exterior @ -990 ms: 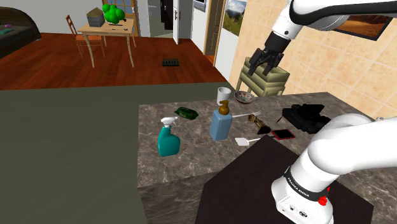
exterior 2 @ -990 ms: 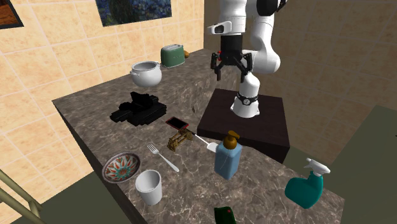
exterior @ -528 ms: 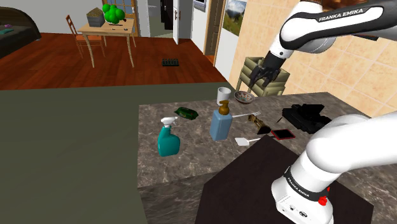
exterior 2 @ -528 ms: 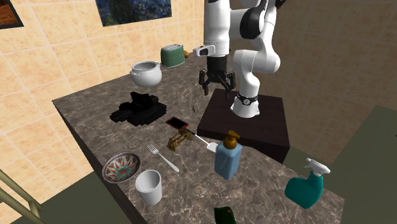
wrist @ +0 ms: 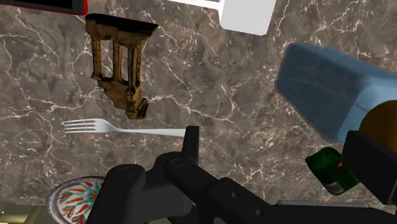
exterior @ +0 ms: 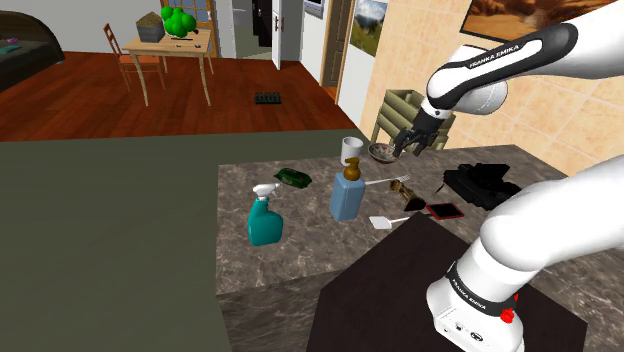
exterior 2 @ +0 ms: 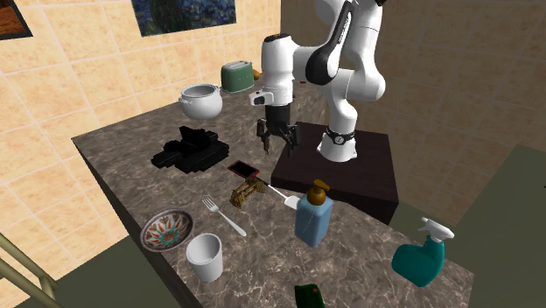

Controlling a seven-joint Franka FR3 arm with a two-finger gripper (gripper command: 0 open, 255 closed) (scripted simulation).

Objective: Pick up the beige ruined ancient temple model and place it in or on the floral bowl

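The brownish ruined temple model (exterior 2: 246, 192) (exterior: 408, 199) lies on the dark marble counter, its columns plain in the wrist view (wrist: 121, 60). The floral bowl (exterior 2: 168, 229) (exterior: 383, 151) (wrist: 75, 198) sits near the counter's end, beyond a silver fork (wrist: 121, 129) (exterior 2: 223, 216). My black gripper (exterior 2: 278, 140) (exterior: 410, 143) (wrist: 280, 137) hangs open above the counter, holding nothing. In the second exterior view it is up and to the right of the temple and the red phone (exterior 2: 244, 168).
A blue soap bottle (exterior 2: 313, 214) (wrist: 331, 92), a teal spray bottle (exterior 2: 423, 255), a white cup (exterior 2: 205, 255), a white scoop (wrist: 245, 13), a green object (wrist: 327, 168) and a black blocky object (exterior 2: 188, 149) share the counter. A white pot (exterior 2: 201, 101) and green toaster (exterior 2: 236, 76) stand by the wall.
The arm has swung down and towards the second exterior view's left, bringing the open gripper lower and closer to the temple and phone. Nothing on the counter has moved.
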